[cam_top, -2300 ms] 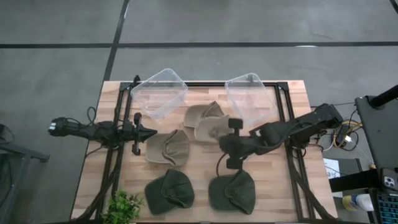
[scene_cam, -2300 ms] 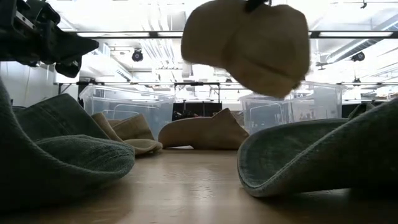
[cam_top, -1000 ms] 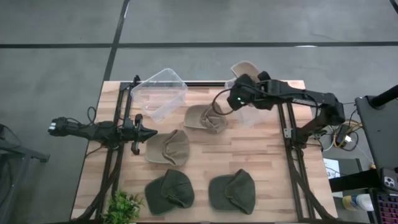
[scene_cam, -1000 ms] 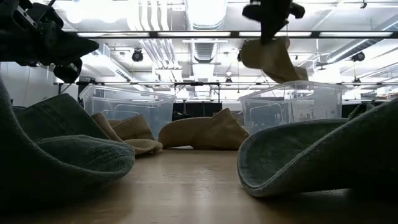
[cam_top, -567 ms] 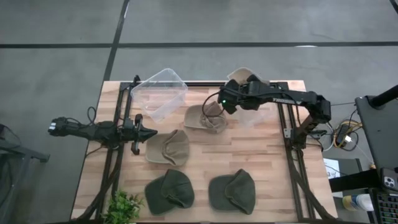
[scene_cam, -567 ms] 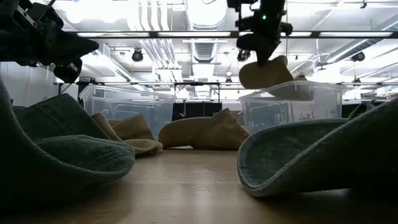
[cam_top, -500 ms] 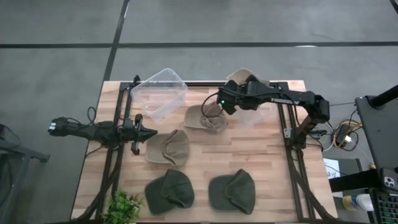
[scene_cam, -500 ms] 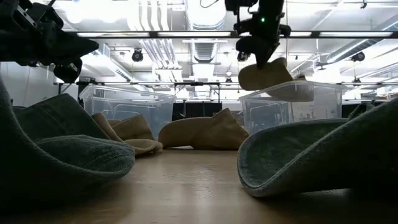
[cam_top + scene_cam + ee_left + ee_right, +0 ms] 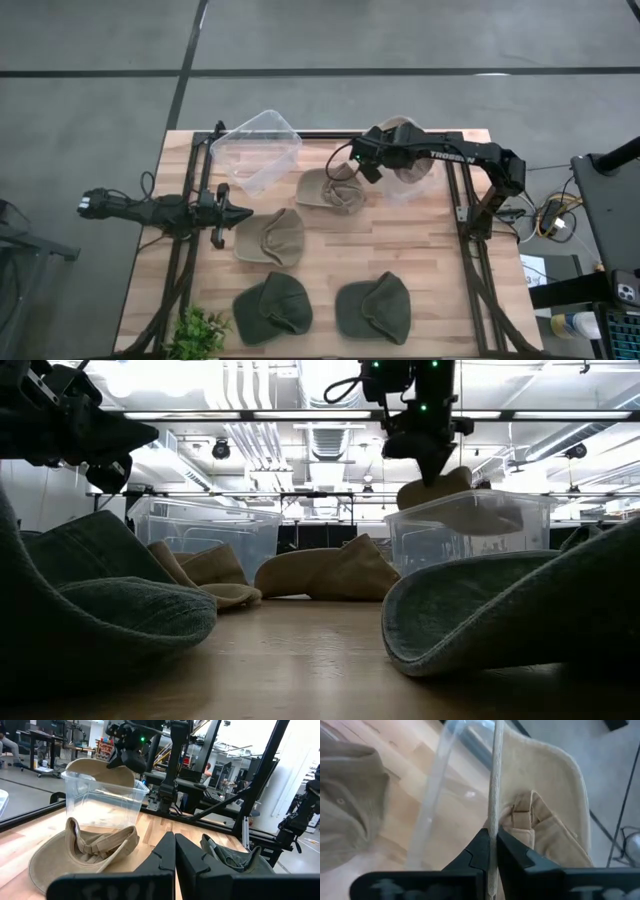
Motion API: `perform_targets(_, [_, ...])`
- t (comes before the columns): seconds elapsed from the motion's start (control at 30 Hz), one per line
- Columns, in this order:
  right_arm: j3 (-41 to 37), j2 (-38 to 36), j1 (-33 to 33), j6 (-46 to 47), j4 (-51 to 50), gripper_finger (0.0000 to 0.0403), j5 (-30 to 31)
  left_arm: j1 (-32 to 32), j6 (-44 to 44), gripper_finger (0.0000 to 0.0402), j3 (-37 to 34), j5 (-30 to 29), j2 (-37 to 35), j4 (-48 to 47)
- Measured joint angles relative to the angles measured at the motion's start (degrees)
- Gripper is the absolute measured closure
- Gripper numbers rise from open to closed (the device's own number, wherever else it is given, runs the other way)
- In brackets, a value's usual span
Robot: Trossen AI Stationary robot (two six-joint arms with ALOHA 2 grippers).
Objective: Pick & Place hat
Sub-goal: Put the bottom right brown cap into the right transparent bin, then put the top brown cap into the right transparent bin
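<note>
Hat (image 9: 440, 490) hangs pinched in my closed right gripper (image 9: 372, 160), half inside the clear box (image 9: 408, 160) at upper right; next I must lower and release. Left gripper (image 9: 240, 213) waits closed, empty.

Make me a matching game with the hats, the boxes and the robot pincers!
Things:
1. tan hat in the right pincer
2. left pincer
3. left clear bin
4. two green hats

Places or states:
A. holds no hat inside
B. at the table's front edge
C. over the rim of the right clear bin
D. shut, holding nothing, at the table's left side

Pairs: 1-C, 2-D, 3-A, 4-B
</note>
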Motion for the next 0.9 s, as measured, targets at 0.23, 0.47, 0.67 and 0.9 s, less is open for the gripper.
perform_targets(0.23, [0.00, -0.02, 0.03, 0.59, -0.78, 0.0368, -5.20, -0.02, 0.00, 0.0399, 0.01, -0.02, 0.00, 0.11])
perform_targets(0.47, [0.00, -0.04, -0.01, 0.15, -0.78, 0.0385, -7.23, 0.00, 0.00, 0.0399, 0.00, -0.01, 0.00, 0.11])
perform_targets(0.67, [0.00, -0.04, 0.03, -2.05, -0.58, 0.0376, -7.21, 0.00, 0.00, 0.0399, 0.01, -0.02, 0.00, 0.09])
perform_targets(0.9, [0.00, -0.06, 0.50, -8.71, 1.90, 0.0350, -7.21, -0.01, 0.00, 0.0399, 0.00, 0.00, 0.00, 0.07])
